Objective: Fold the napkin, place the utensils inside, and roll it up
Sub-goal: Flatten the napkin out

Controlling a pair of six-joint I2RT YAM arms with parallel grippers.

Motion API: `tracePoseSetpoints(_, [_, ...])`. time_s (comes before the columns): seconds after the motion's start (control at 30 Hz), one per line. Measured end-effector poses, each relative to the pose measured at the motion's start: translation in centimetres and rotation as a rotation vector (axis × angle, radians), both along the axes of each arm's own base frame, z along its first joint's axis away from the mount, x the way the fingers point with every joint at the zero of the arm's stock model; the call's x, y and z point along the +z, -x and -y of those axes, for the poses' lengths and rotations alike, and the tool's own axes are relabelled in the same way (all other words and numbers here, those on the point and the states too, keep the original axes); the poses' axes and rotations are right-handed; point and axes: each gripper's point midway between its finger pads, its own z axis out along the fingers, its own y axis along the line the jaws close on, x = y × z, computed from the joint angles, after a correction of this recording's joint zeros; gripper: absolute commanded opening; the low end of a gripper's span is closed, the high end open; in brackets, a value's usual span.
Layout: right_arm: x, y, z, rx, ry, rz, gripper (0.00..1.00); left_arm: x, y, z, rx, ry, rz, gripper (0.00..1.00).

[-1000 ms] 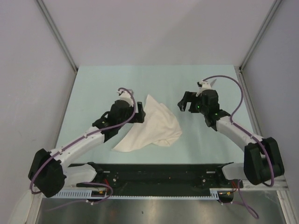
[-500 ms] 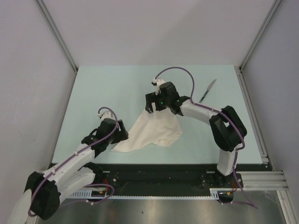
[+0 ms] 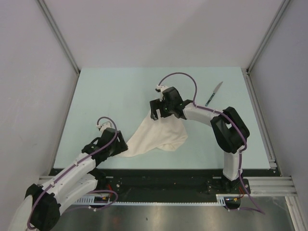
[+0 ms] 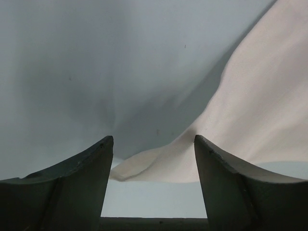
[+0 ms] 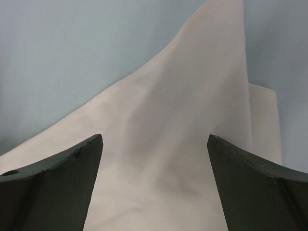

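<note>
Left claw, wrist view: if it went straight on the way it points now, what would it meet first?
Most likely the napkin: its pointed corner lies just ahead of the left claw, between the open jaws; depth is uncertain.

Pale green table (image 3: 106, 91), grey walls (image 3: 159, 29) (metal-framed corners)

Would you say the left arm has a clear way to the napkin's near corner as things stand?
Likely yes: the left gripper is open right at the napkin corner, with nothing between them.
</note>
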Motion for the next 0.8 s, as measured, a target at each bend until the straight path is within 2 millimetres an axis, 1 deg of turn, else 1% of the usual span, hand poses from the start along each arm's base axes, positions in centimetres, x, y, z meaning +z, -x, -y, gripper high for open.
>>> tracePoseSetpoints(0.1, [0.6, -0.7, -0.1, -0.004, -0.001, 0.013, 0.96, -0.2, 0.3, 0.3, -0.006, 0.011, -0.017, 0.68])
tracePoseSetpoints(0.17, [1.4, -2.0, -0.4, -0.014, -0.002, 0.043, 0.96, -0.2, 0.5, 0.5, -0.011, 0.021, -0.025, 0.64])
tracePoseSetpoints(0.2, [2.0, -3.2, -0.6, -0.023, 0.002, 0.072, 0.96, -0.3, 0.6, 0.7, -0.015, 0.026, -0.029, 0.61])
tracePoseSetpoints(0.23, [2.1, -3.5, -0.5, -0.030, 0.003, 0.078, 0.96, -0.5, 0.8, 0.8, -0.021, 0.030, -0.036, 0.56])
tracePoseSetpoints(0.3, [2.4, -5.0, -0.5, -0.043, 0.020, 0.109, 0.96, -0.8, 1.2, 1.0, -0.027, 0.040, -0.051, 0.49])
tracePoseSetpoints(0.33, [2.4, -5.8, -0.5, -0.049, 0.029, 0.123, 0.94, -1.0, 1.5, 1.1, -0.033, 0.042, -0.060, 0.41])
tracePoseSetpoints(0.4, [2.2, -7.4, -0.4, -0.065, 0.052, 0.151, 0.90, -1.1, 1.8, 1.3, -0.037, 0.047, -0.069, 0.33])
tracePoseSetpoints(0.43, [1.7, -8.2, -0.3, -0.072, 0.069, 0.160, 0.85, -1.1, 1.8, 1.4, -0.040, 0.052, -0.070, 0.25])
tracePoseSetpoints(0.47, [1.2, -8.7, -0.2, -0.075, 0.085, 0.161, 0.79, -1.1, 1.8, 1.4, -0.040, 0.054, -0.069, 0.21])
tracePoseSetpoints(0.5, [0.6, -9.2, -0.1, -0.076, 0.102, 0.160, 0.74, -1.0, 1.8, 1.5, -0.039, 0.059, -0.067, 0.18])
tracePoseSetpoints(0.53, [-0.2, -9.5, 0.1, -0.074, 0.117, 0.156, 0.64, -0.9, 1.8, 1.5, -0.041, 0.061, -0.063, 0.14])
tracePoseSetpoints(0.57, [-1.0, -9.7, 0.3, -0.070, 0.133, 0.148, 0.60, -0.9, 1.8, 1.6, -0.040, 0.064, -0.060, 0.13])
tracePoseSetpoints(0.6, [-1.6, -9.8, 0.5, -0.065, 0.144, 0.141, 0.52, -0.8, 1.8, 1.6, -0.041, 0.065, -0.058, 0.09])
tracePoseSetpoints(0.63, [-2.4, -9.8, 0.6, -0.058, 0.151, 0.127, 0.32, -0.8, 1.7, 1.5, -0.040, 0.063, -0.055, 0.04])
tracePoseSetpoints(0.67, [-3.0, -9.8, 0.8, -0.051, 0.155, 0.112, 0.21, -0.7, 1.7, 1.5, -0.040, 0.062, -0.053, 0.01])
tracePoseSetpoints(0.73, [-3.8, -9.9, 1.0, -0.040, 0.155, 0.093, 0.06, -0.6, 1.6, 1.4, -0.038, 0.057, -0.050, 0.00])
tracePoseSetpoints(0.8, [-3.9, -10.0, 1.2, -0.037, 0.148, 0.086, 0.04, -0.2, 1.2, 1.3, -0.036, 0.046, -0.036, 0.00])
